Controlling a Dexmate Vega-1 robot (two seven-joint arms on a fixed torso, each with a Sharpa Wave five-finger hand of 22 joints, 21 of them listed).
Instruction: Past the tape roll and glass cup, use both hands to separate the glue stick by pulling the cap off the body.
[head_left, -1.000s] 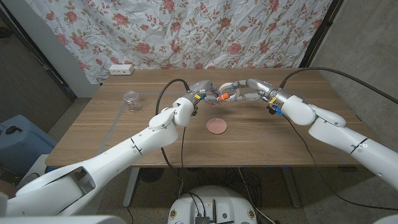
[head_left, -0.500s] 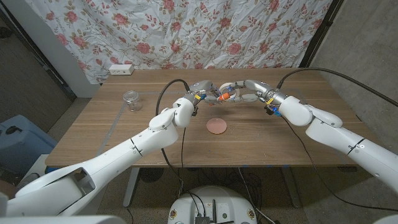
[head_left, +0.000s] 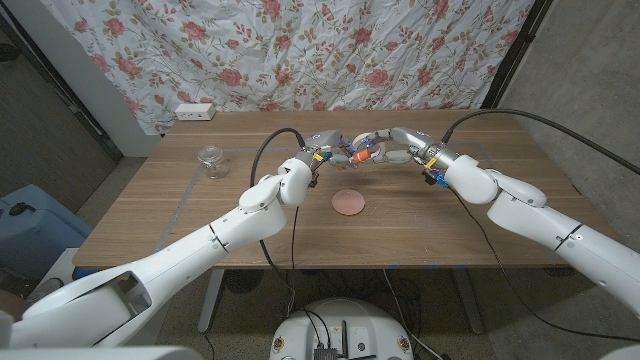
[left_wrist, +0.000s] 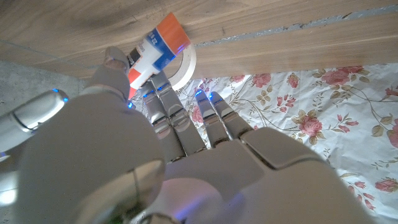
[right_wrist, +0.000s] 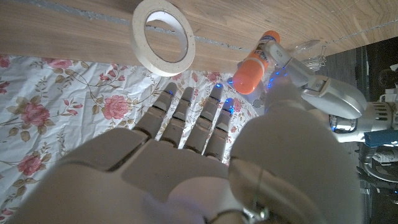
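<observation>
The glue stick (head_left: 352, 156) has a white labelled body and an orange cap (right_wrist: 245, 76). My left hand (head_left: 325, 148) holds it above the table at the far middle, pinching the body (left_wrist: 148, 51) between thumb and fingers. The orange cap end (left_wrist: 173, 30) sticks out free. My right hand (head_left: 392, 145) reaches in from the other side with its fingers (right_wrist: 186, 115) extended, close to the cap, and I see no grip on it. The tape roll (head_left: 349, 202) is between the two hands, next to the glue stick. The glass cup (head_left: 211, 160) stands far to the left.
A white power strip (head_left: 194, 111) lies at the table's far left edge. A floral cloth (head_left: 300, 50) hangs behind the table. Black cables (head_left: 270, 150) run from both wrists over the table.
My right hand has crept a little to the left, closer to the cap end of the glue stick. The left hand keeps the stick in the same place.
</observation>
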